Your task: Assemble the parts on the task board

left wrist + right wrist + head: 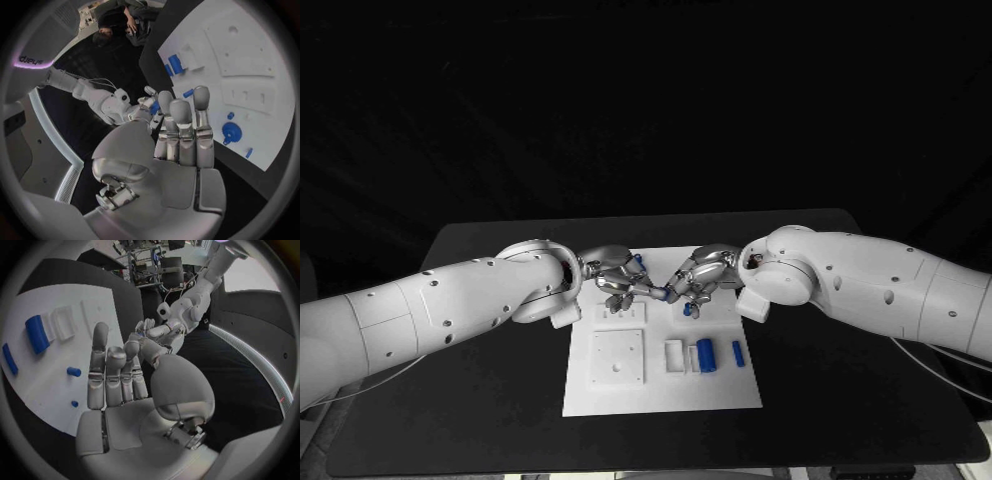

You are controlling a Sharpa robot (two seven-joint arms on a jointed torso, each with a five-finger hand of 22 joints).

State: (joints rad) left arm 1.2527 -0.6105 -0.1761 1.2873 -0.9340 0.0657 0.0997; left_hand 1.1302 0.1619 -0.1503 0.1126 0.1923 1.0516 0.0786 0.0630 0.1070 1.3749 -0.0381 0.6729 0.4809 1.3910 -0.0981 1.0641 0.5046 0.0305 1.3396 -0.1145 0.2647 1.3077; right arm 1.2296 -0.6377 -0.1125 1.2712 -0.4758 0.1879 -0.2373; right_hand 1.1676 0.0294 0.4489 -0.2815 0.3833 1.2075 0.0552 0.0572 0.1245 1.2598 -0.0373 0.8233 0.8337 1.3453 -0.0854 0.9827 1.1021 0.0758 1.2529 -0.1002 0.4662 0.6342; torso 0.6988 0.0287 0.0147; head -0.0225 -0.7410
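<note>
Silver hands seemingly fingertip-to-fingertip over task board

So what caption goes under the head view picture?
Two robot hands, left hand and right hand, meet over the white task board.

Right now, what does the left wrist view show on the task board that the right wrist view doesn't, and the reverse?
Left wrist view alone: a round blue part on the task board, beyond the left hand. Right wrist view alone: a small blue part near the board's edge, beyond the right hand. Both share the white board, the large blue block beside white pieces, and the opposite hand close by.
</note>
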